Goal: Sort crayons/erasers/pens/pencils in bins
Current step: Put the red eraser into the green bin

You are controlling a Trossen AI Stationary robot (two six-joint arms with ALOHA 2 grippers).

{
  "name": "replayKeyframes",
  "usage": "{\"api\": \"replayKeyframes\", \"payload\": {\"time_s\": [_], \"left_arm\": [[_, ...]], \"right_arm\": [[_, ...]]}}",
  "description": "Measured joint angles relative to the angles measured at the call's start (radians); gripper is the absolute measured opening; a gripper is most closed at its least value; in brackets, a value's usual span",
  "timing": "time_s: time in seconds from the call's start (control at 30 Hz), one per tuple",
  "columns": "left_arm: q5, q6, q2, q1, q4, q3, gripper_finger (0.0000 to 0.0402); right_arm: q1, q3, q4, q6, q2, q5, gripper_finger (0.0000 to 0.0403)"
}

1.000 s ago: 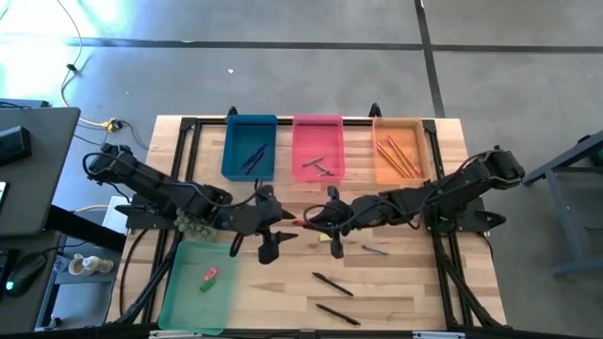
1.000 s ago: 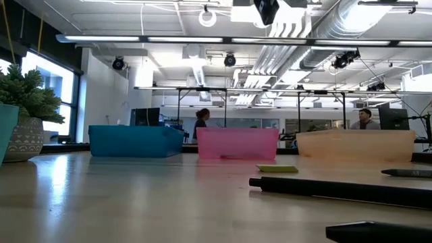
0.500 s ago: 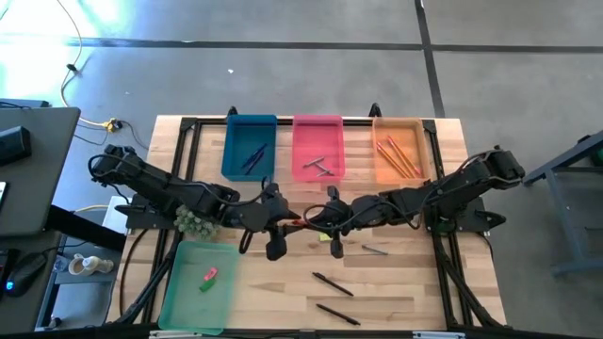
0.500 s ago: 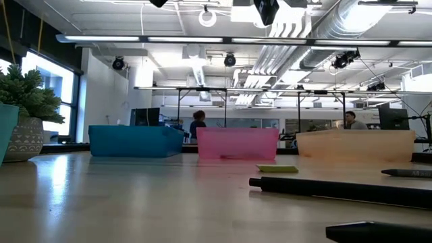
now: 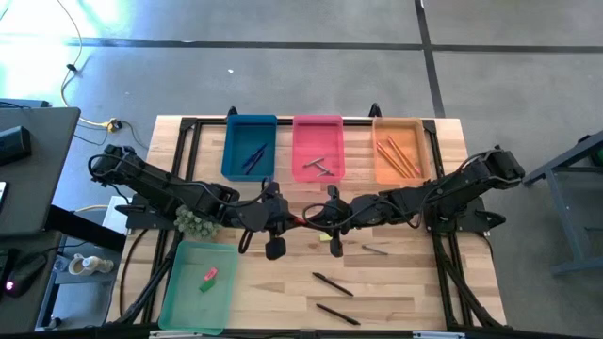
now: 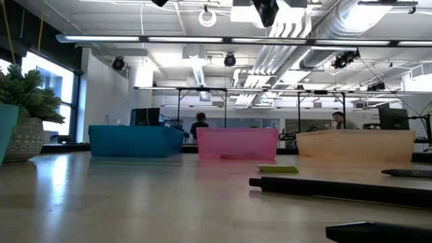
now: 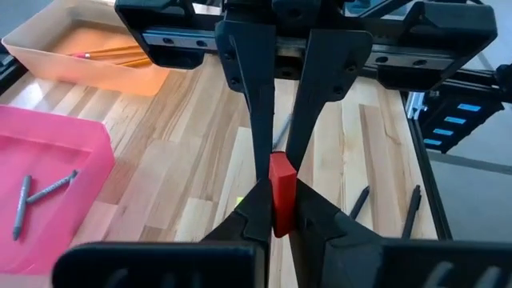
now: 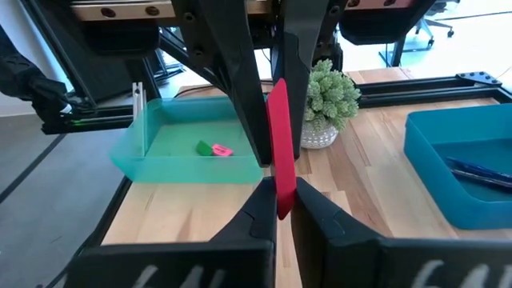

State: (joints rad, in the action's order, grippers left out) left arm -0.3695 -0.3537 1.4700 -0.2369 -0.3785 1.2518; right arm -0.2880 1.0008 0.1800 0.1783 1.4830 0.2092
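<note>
So both grippers, left point(image 7: 276, 204) and right point(image 8: 282, 196), were clamped on the same thin red stick point(image 7: 281, 192) mid-table. It hung above the wooden table point(image 5: 415, 282), short of the translucent green plastic bin point(image 5: 193, 297).

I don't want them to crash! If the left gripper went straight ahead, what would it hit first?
The right gripper, probably: it faces the left gripper tip to tip, both jaws shut on one red stick.

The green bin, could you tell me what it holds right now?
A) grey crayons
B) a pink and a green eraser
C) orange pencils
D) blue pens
B: in the high view the green bin holds only the pink eraser and the green eraser.
</note>
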Motion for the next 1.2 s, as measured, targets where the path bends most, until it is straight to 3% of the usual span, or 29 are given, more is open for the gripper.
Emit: {"api": "replayKeyframes", "payload": {"time_s": [0.17, 0.4, 0.6, 0.9, 1.2], "left_arm": [[-0.001, -0.001, 0.000, -0.007, -0.007, 0.000, 0.0013], [0.003, -0.071, -0.001, -0.024, -0.121, 0.000, 0.0010], [0.106, -0.193, -0.013, -0.052, -0.278, 0.000, 0.0011], [0.270, -0.379, -0.022, -0.144, -0.522, 0.000, 0.0011], [0.385, -0.572, -0.022, -0.309, -0.762, 0.000, 0.0011]], "right_arm": [[0.000, 0.000, -0.004, 0.000, 0.000, 0.000, 0.0023], [0.008, 0.000, -0.103, 0.077, 0.000, -0.004, 0.0112], [0.013, 0.000, -0.307, 0.182, 0.000, -0.090, 0.0163], [0.013, 0.000, -0.591, 0.270, 0.000, -0.206, 0.0160], [0.001, -0.001, -0.759, 0.269, 0.000, -0.256, 0.0154]]}}
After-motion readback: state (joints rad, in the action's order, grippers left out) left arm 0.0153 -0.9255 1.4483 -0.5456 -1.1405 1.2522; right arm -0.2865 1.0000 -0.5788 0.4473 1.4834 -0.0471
